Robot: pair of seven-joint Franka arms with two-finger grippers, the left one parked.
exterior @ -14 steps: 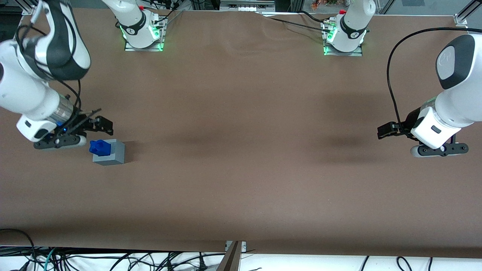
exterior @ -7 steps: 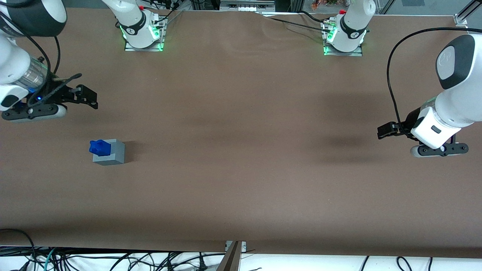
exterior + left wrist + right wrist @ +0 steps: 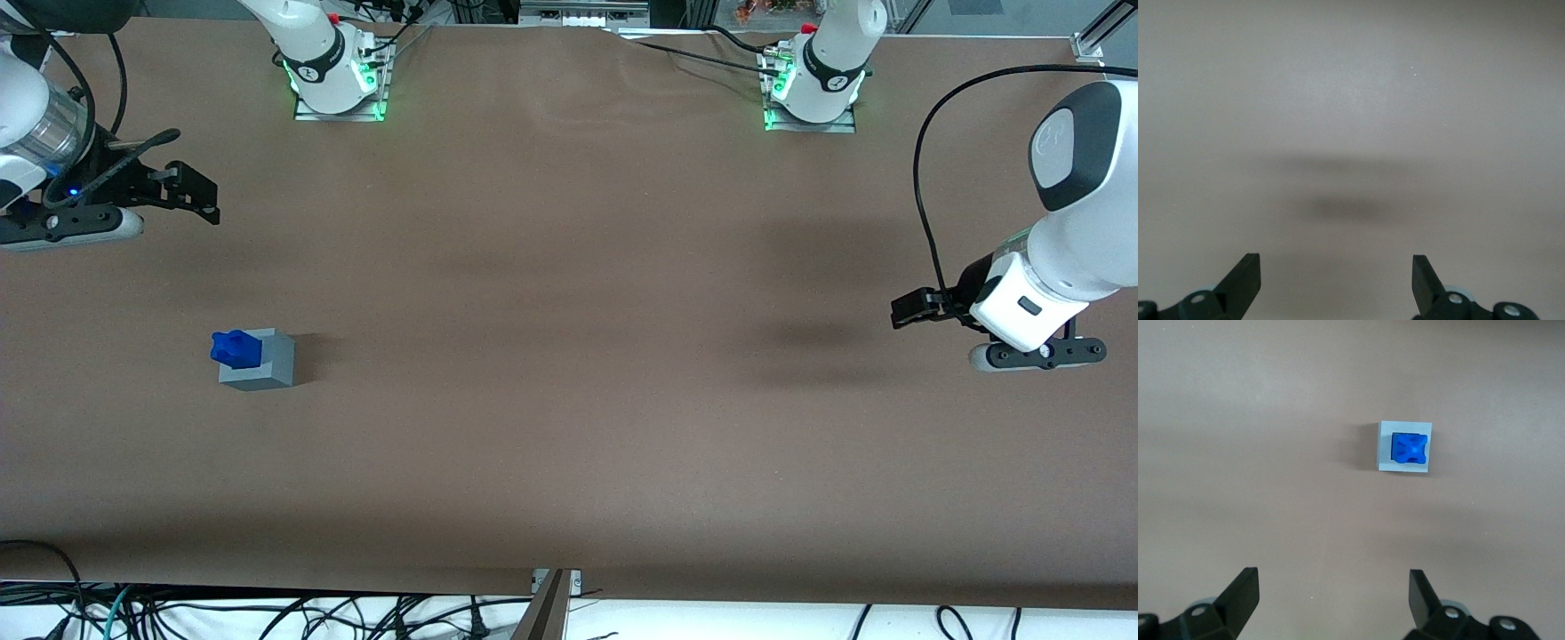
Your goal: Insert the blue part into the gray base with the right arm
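Observation:
The blue part (image 3: 235, 348) sits in the top of the gray base (image 3: 267, 364) on the brown table, toward the working arm's end. From the wrist camera the blue part (image 3: 1410, 449) shows seated in the recess of the gray base (image 3: 1385, 447), its knob facing up. The right arm (image 3: 36, 124) has its gripper (image 3: 191, 194) raised well above the table, farther from the front camera than the base and apart from it. The gripper (image 3: 1331, 587) stands open with nothing between its fingers.
Two arm mounts with green lights (image 3: 338, 84) (image 3: 809, 89) stand along the table edge farthest from the front camera. Cables (image 3: 267, 613) hang below the table's near edge. The brown table surface (image 3: 569, 356) spreads wide around the base.
The right arm's gripper has drawn up and away from the base, moving farther from the front camera. The blue part and gray base have stayed in place.

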